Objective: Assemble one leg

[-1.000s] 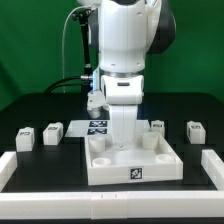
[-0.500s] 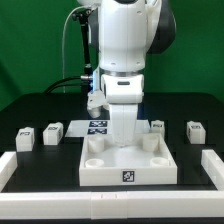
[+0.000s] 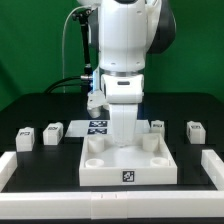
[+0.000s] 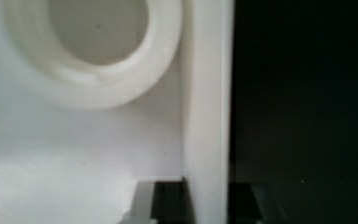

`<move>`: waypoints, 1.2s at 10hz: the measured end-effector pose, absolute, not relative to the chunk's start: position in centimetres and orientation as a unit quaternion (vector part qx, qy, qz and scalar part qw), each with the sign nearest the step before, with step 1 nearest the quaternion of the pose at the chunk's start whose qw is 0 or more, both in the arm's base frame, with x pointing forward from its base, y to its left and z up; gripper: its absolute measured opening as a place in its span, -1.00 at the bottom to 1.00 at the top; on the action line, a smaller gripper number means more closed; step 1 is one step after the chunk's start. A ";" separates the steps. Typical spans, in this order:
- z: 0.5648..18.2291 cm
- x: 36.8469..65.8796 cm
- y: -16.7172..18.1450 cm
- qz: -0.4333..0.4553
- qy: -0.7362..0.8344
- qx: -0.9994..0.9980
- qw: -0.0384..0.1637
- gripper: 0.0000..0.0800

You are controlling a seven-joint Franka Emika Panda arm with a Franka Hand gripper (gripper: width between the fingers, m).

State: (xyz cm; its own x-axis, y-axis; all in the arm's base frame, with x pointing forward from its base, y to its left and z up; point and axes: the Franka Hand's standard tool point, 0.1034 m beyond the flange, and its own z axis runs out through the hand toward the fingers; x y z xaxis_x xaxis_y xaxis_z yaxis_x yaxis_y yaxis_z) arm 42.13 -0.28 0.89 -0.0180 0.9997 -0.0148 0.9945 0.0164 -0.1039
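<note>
Several small white legs with tags lie on the black table: two at the exterior view's left (image 3: 25, 137) (image 3: 52, 131) and two at its right (image 3: 157, 126) (image 3: 194, 129). The large white tabletop (image 3: 100, 170) with round corner sockets lies in the middle. My gripper (image 3: 121, 140) is down at the tabletop's back part. In the wrist view my gripper (image 4: 210, 205) has its two dark fingers on either side of the tabletop's raised side wall (image 4: 208, 100), shut on it. A round socket (image 4: 87, 50) shows beside the wall. No leg is held.
The marker board (image 3: 97, 126) lies behind the tabletop, partly hidden by the arm. A low white border (image 3: 8, 166) runs along the table's left, right (image 3: 214, 166) and front edges.
The tabletop has shifted a little toward the exterior view's left since a second ago. Nothing has visibly moved in the last half second.
</note>
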 end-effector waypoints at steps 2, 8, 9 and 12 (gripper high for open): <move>0.9 42.7 0.4 0.039 -0.710 -0.702 0.030 -0.82; 0.8 46.0 4.9 0.022 -0.701 -0.712 0.027 -0.82; 0.8 46.7 5.5 0.018 -0.702 -0.712 0.027 -0.82; 0.7 48.1 6.5 0.013 -0.700 -0.713 0.028 -0.82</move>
State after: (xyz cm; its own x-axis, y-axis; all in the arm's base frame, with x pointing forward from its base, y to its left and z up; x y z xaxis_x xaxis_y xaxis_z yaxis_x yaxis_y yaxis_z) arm 48.06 6.48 0.72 0.0195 0.9996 0.0206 0.9982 -0.0183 -0.0573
